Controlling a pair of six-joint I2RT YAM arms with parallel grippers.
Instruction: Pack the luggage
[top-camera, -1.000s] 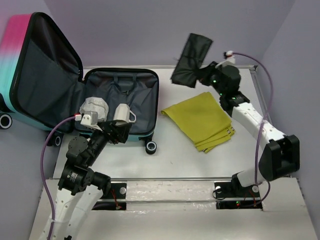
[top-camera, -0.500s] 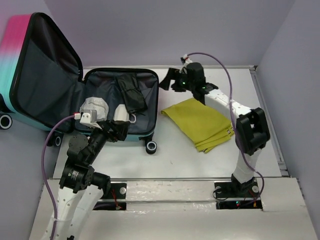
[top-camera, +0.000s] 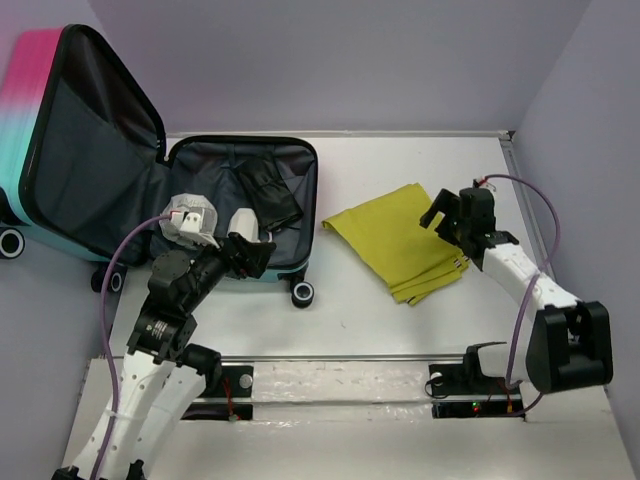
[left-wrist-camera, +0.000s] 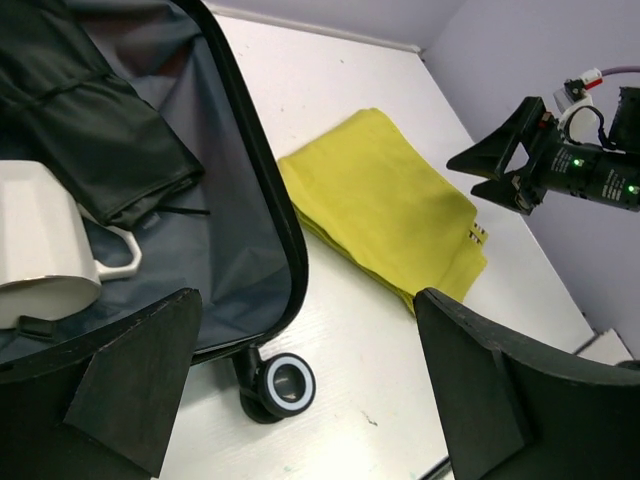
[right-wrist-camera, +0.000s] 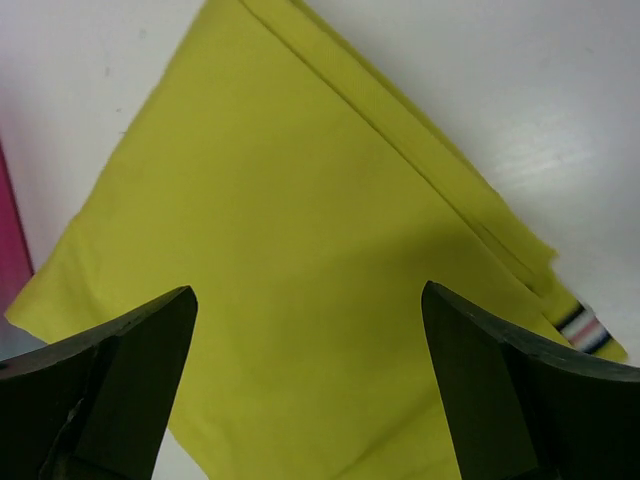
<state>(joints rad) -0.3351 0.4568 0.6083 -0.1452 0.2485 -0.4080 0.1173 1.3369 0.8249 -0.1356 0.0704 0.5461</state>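
**Status.** The luggage (top-camera: 205, 165) lies open at the left of the table. Its lid stands propped up and its grey-lined base lies flat. A dark garment (top-camera: 265, 195) and a white mug (top-camera: 243, 225) are in the base. A folded yellow cloth (top-camera: 400, 240) lies on the table just right of the case, outside it.

**Step in hand.** I judge this to be the pickup of the yellow cloth.
- The right gripper (top-camera: 447, 212) hangs over the cloth's right side. In its wrist view the fingers are spread wide with nothing between them, and only cloth (right-wrist-camera: 300, 260) fills the gap.
- The left gripper (top-camera: 250, 255) is at the near rim of the case beside the mug. It is also spread wide and empty.

**Next move.** In my judgement:
1. Lower the right gripper onto the cloth.
2. Close on all layers at the folded edge, so the stack does not unfold.
3. Carry it left over the zipper rim into the base, clear of the mug.

**Limits of view.**
- From above I cannot tell whether the right fingertips touch the cloth.
- A pale bundle (top-camera: 184, 206) beside the mug is partly covered by the left wrist, and I cannot identify it.
- The left wrist view cuts off most of the mug (left-wrist-camera: 40, 240) and the garment (left-wrist-camera: 90, 130).
- Of the case's outer shell, only a pink-to-teal strip at the frame's left edge and a teal strip along the base's near side show.
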